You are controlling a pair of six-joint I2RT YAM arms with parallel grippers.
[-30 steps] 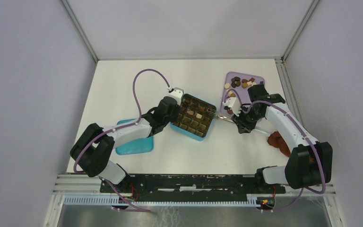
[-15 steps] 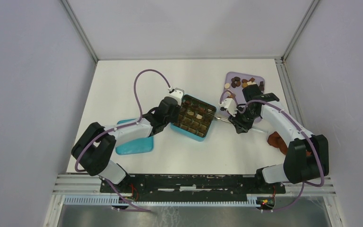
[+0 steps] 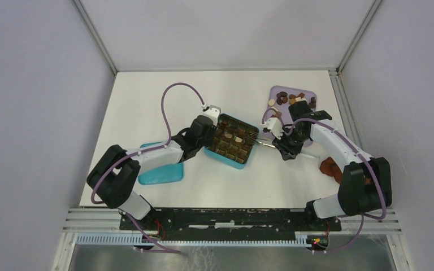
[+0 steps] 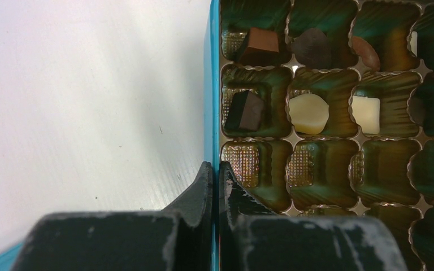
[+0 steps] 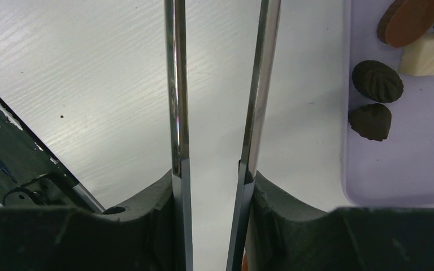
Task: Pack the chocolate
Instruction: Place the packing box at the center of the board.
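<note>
White tabletop (image 3: 147, 101) was seen to carry 1 teal box (image 3: 226, 158), 1 teal lid (image 3: 161, 175) partly covered by the left arm, 1 lavender tray (image 3: 277, 91) and 1 reddish-brown cloth (image 3: 330, 167). 1 wall of the box was pinched tight by the left gripper (image 4: 215, 169). 1 pair of metal tongs (image 5: 176, 84) was clamped in the right gripper (image 5: 210, 175), its 2 arms narrowly apart and its tips at the box's right edge. Of the chocolate (image 4: 309, 113), at least 6 pieces were counted in the box cells and about a dozen on the tray, just right of the tongs.
</note>
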